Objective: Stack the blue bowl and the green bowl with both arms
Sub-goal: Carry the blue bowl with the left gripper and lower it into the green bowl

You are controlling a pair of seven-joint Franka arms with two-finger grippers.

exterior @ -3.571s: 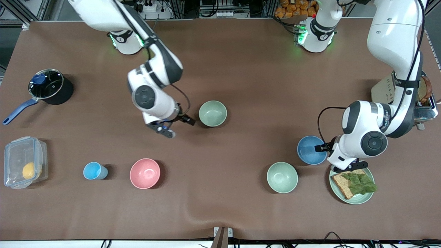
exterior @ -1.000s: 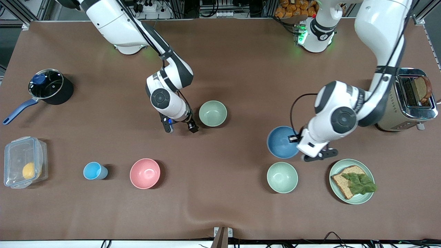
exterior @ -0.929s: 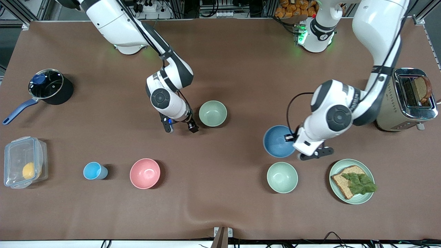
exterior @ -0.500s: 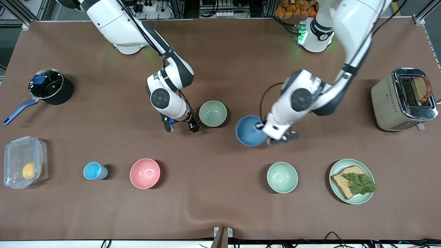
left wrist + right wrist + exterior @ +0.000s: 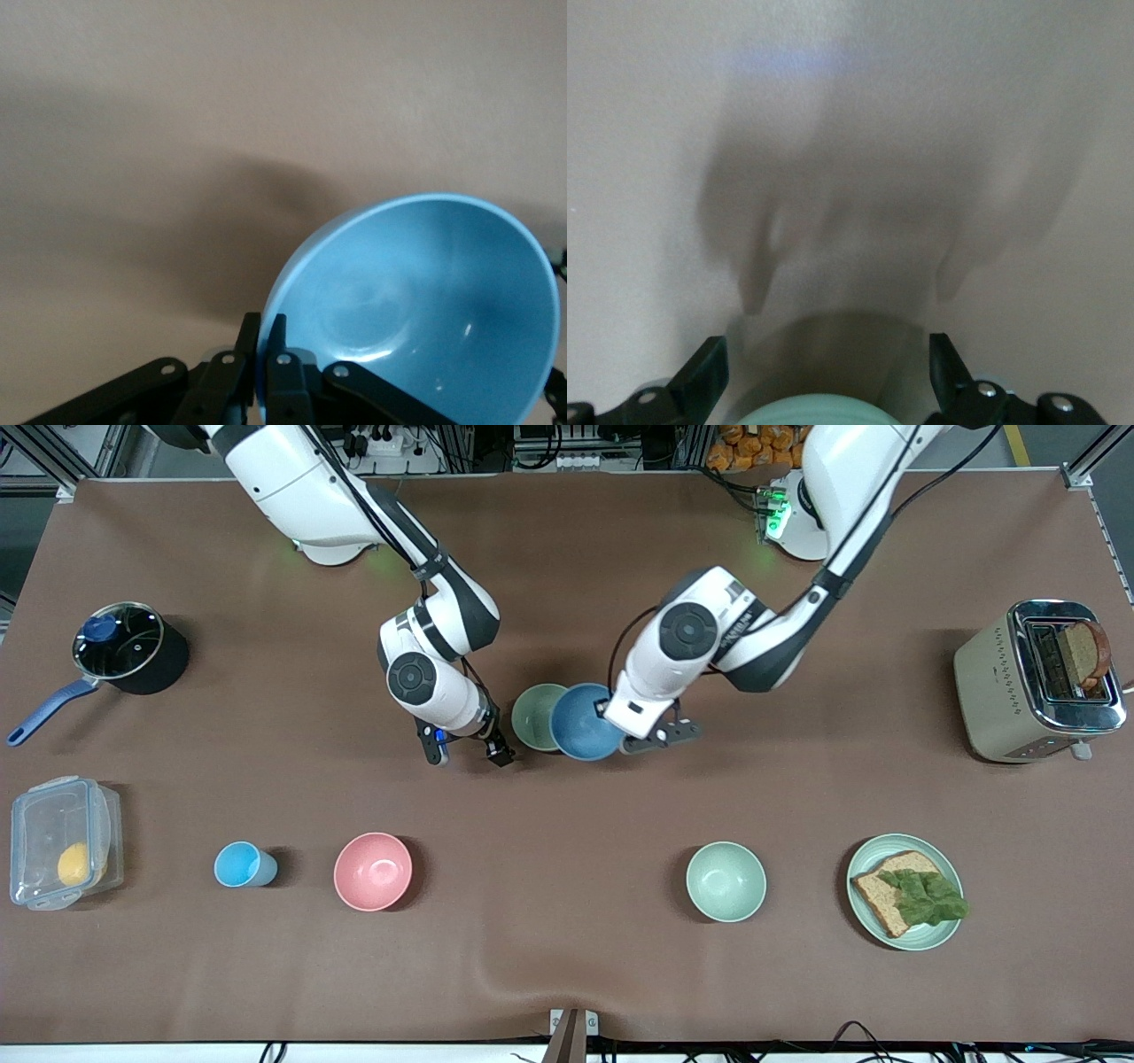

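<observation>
Here the left hand (image 5: 611, 722) pinches the rim of the blue bowl (image 5: 580, 733), holding it tilted over the green bowl (image 5: 534, 716) on the desk (image 5: 567, 957). The right hand (image 5: 465, 751) waits spread wide just beside the green bowl.

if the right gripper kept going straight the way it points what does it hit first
Likely the brown table: the open right gripper points down beside the green bowl, whose rim shows between its fingers, though depth is unclear.
</observation>
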